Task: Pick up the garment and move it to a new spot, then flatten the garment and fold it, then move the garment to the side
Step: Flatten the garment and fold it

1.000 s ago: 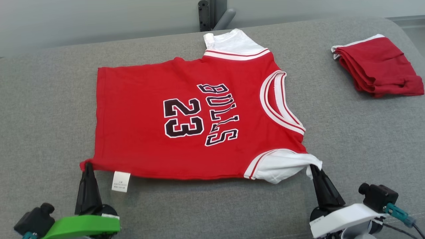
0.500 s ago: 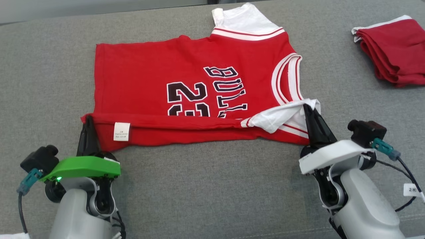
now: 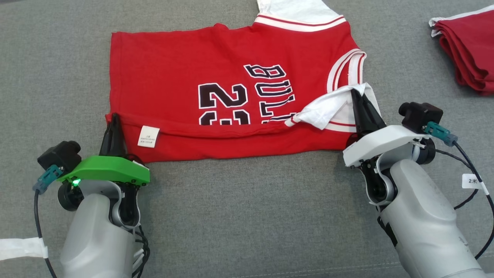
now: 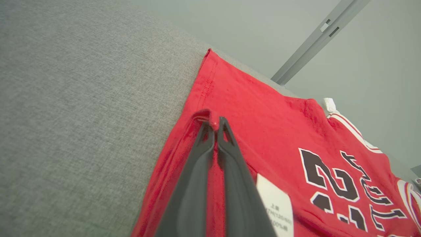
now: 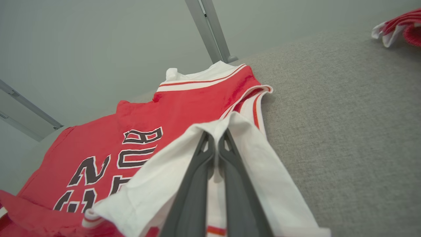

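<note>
**A:** Where is the jersey?

**B:** The jersey (image 3: 173,65) lies printed side up on the grey cushion (image 3: 247,216). It sits toward the far edge, with its collar pointing at the cushion's right edge and its hem at the left edge. The long side nearest the cushion's near edge is raised and turned over onto the body. That fold hides the lower half of the black "23" and part of the lettering.

**A:** What about the left jaws?

**B:** They are closed tight on the near hem corner. The two dark fingers (image 4: 194,184) are pressed together, and a nub of red cloth is pinched at their tips. A white label (image 3: 148,136) hangs just beside them on the turned-over strip.

**A:** And the right jaws?

**B:** Those are closed too, on the near white sleeve (image 3: 328,110). The white cloth drapes down both sides of the fingertips, and the sleeve lies across the striped neck opening.

**A:** Is there anything else on the cushion?

**B:** A folded red garment (image 3: 469,50) with white trim sits toward the far right corner, well apart from the jersey. The jersey's other white sleeve is by the far edge. Behind it a grey metal post (image 5: 210,29) rises against a pale wall (image 5: 98,39).
</note>
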{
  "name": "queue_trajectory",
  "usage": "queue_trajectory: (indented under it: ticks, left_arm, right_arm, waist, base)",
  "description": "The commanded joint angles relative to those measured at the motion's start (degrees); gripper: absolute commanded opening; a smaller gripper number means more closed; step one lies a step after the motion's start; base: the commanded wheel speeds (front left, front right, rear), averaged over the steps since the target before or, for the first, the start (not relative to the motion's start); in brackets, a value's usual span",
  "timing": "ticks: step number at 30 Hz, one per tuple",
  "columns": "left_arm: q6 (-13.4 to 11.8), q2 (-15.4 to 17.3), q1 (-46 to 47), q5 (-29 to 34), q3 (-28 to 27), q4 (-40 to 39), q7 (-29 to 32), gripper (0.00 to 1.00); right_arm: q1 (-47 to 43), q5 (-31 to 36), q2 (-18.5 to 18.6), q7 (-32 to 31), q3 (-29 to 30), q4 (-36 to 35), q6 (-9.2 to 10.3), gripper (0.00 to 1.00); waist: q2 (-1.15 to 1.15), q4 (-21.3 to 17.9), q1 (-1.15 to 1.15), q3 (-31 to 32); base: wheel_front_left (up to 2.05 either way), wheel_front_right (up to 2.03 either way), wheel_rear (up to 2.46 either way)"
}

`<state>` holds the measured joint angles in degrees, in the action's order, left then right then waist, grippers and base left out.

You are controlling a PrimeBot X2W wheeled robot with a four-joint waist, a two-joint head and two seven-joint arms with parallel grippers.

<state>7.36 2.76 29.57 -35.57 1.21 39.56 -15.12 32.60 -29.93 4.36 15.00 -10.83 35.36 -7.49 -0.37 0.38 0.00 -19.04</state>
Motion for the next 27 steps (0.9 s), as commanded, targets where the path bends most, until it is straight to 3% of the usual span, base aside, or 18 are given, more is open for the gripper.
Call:
queue_trajectory:
  ticks: [1, 9, 10, 11, 12, 13, 14, 21, 27]
  left_arm:
    - [0.08, 0.25, 1.32, 0.31, -0.19, 0.21, -0.03, 0.00]
    - [0.10, 0.25, 3.08, 0.83, -0.30, 1.16, -0.02, 0.00]
    - [0.10, 0.25, 3.30, 0.98, -0.36, 1.35, -0.03, 0.13]
    - [0.11, 0.25, 3.46, 1.09, -0.36, 1.54, -0.03, 0.43]
    - [0.11, 0.25, 3.55, 1.15, -0.34, 1.64, -0.03, 0.99]
    - [0.11, 0.25, 3.58, 1.13, -0.31, 1.68, -0.03, 1.00]
    - [0.11, 0.25, 3.56, 1.12, -0.33, 1.57, -0.03, 1.00]
    - [0.14, 0.25, 0.90, -0.09, -0.05, -2.05, -0.03, 1.00]
    - [0.15, 0.26, -2.44, -0.98, 0.58, -5.92, -0.03, 1.00]
  right_arm:
    - [1.20, 0.64, 0.05, 0.21, 0.54, 0.44, 0.01, 0.00]
    - [4.47, 1.74, -0.63, 0.21, 1.04, 3.98, 0.01, 0.00]
    - [4.85, 1.67, -0.69, 0.21, 1.05, 4.50, 0.01, 0.02]
    - [5.11, 1.56, -0.78, 0.21, 1.12, 5.00, 0.01, 0.22]
    - [5.31, 1.27, -0.86, 0.21, 1.19, 5.56, 0.01, 0.43]
    - [5.60, 1.13, -0.93, 0.21, 1.17, 5.97, 0.01, 0.96]
    - [6.03, 1.01, -0.98, 0.21, 1.14, 6.35, 0.01, 1.00]
    - [10.00, 0.70, -1.24, 0.21, 1.40, 9.40, 0.01, 1.00]
    - [10.98, 1.58, -1.34, 0.21, 2.62, 7.71, 0.01, 1.00]
  waist:
    - [0.37, 0.08, 0.00, -0.25]
    - [0.37, 0.14, 0.00, -0.84]
    - [0.37, 0.12, 0.00, -0.87]
    - [0.37, 0.10, 0.00, -0.89]
    - [0.37, 0.08, 0.00, -0.91]
    - [0.37, 0.08, 0.00, -0.93]
    - [0.37, 0.07, 0.00, -0.96]
    - [0.37, 0.58, 0.00, -0.84]
    - [0.37, 1.09, 0.00, 0.02]
  base:
    - [0.00, 0.00, 0.00]
    - [0.00, 0.00, 0.00]
    - [0.00, 0.00, 0.00]
    - [0.00, 0.00, 0.00]
    - [0.00, 0.00, 0.00]
    - [0.00, 0.00, 0.00]
    - [0.00, 0.00, 0.00]
    - [0.00, 0.00, 0.00]
    - [0.00, 0.00, 0.00]
